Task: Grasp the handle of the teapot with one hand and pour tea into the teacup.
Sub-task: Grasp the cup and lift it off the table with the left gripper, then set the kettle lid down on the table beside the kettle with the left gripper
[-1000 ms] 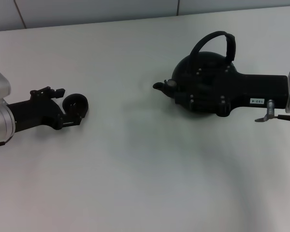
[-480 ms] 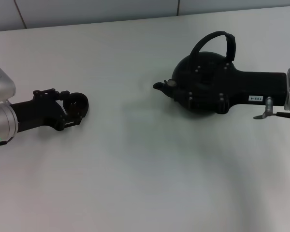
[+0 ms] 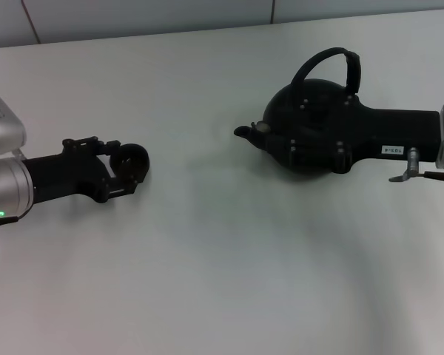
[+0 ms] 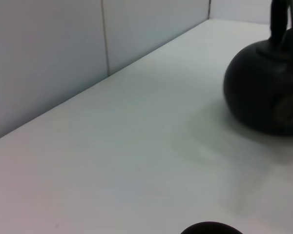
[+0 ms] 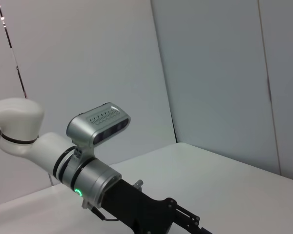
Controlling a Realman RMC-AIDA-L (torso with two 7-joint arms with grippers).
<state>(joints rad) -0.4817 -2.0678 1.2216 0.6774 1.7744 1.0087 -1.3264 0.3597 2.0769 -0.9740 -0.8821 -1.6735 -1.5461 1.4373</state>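
The round black teapot (image 3: 296,122) stands at the back right of the white table, its spout (image 3: 244,132) pointing left. Its arched handle (image 3: 327,58) rises free over the top. My right gripper (image 3: 311,148) reaches in from the right and lies over the teapot's body, below the handle in the head view. My left gripper (image 3: 122,170) at the left is shut on the small black teacup (image 3: 133,159). In the left wrist view the teapot (image 4: 261,92) and its handle (image 4: 281,19) stand ahead, and the teacup's rim (image 4: 210,228) shows at the frame's edge.
The white table (image 3: 207,259) ends at a grey wall (image 3: 133,15) behind. The right wrist view shows my left arm (image 5: 88,175) across the table, before the wall panels.
My left gripper has moved right, toward the teapot, carrying the teacup with it. The right gripper and the teapot have barely moved.
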